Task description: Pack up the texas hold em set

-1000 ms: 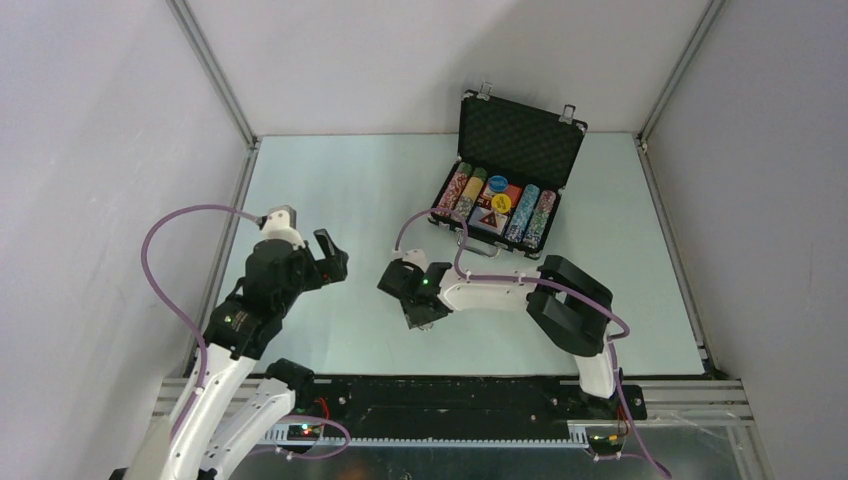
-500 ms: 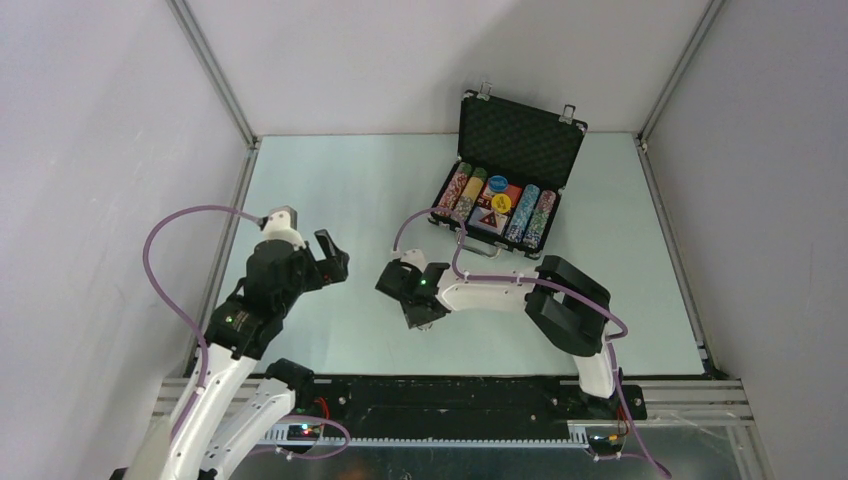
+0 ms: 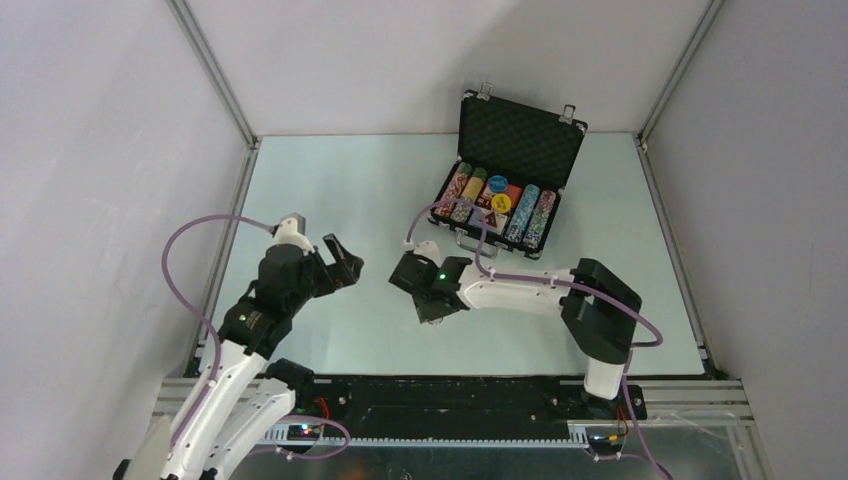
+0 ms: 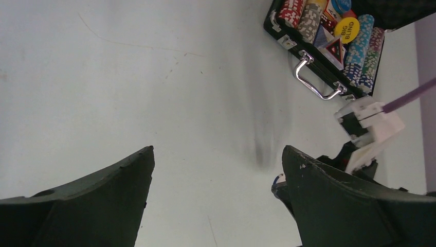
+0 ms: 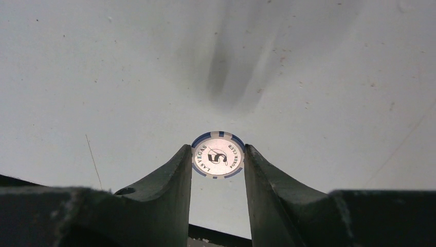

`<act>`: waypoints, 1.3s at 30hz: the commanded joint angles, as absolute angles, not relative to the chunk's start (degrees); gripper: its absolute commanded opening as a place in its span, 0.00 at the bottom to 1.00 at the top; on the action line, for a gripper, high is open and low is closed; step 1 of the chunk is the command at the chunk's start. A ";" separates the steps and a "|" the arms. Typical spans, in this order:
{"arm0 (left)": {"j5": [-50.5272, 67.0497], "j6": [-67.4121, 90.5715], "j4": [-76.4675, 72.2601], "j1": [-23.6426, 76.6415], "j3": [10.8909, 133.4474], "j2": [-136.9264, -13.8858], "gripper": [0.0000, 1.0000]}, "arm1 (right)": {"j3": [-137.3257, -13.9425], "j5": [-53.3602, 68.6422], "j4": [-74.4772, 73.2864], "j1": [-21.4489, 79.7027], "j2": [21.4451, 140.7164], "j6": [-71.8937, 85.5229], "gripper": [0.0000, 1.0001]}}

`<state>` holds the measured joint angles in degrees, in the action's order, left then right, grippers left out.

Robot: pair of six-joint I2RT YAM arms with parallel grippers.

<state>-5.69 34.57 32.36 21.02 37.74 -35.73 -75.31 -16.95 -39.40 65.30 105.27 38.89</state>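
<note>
The black briefcase (image 3: 520, 140) stands open at the back right, lid up, with rows of poker chips (image 3: 455, 192), a yellow disc (image 3: 502, 202) and a blue disc (image 3: 497, 183) inside. It also shows in the left wrist view (image 4: 288, 38) with its silver handle (image 4: 314, 77). My right gripper (image 3: 430, 308) is low over the table's middle. In the right wrist view (image 5: 217, 150) it is shut on the edges of a blue-and-white poker chip (image 5: 217, 156). My left gripper (image 3: 342, 262) is open and empty, left of the right gripper, also seen in its wrist view (image 4: 218, 154).
Grey walls and metal frame posts (image 3: 215, 75) enclose the pale table (image 3: 340, 180). The right arm's purple cable (image 3: 470, 235) loops just in front of the case. The right gripper's wrist block (image 4: 367, 126) sits close to my left gripper's right finger.
Both grippers have shifted a little to the right. The right arm's elbow has moved right and its cable now loops nearer the case.
</note>
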 commanded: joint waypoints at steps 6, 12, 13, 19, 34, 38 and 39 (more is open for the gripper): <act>2.89 42.68 20.94 20.57 32.64 -37.86 0.98 | -70.89 -18.54 -40.70 62.65 94.63 35.90 0.40; 10.29 47.26 10.20 20.57 27.76 -43.98 0.93 | -69.97 -17.15 -43.20 60.14 89.05 31.34 0.40; 12.53 47.93 6.55 20.59 26.54 -44.67 0.92 | -69.96 -16.42 -43.40 59.55 88.07 30.79 0.40; 21.46 54.29 -7.64 20.60 23.37 -51.61 0.90 | -69.96 -11.90 -43.10 57.93 84.60 25.93 0.40; 33.10 60.75 -22.17 22.45 22.78 -62.43 0.83 | -71.54 -7.89 -39.97 57.63 85.40 17.23 0.42; 32.59 60.29 -22.16 22.41 22.12 -61.06 0.83 | -70.49 -9.89 -40.69 54.03 85.07 20.98 0.43; 32.56 60.23 -22.15 22.41 22.04 -60.81 0.83 | -69.83 -10.04 -40.47 53.15 84.48 21.43 0.43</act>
<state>31.09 59.99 -19.05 22.17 22.83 -62.35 -70.00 -7.60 -40.47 56.34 85.69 19.53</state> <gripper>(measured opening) 0.832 0.429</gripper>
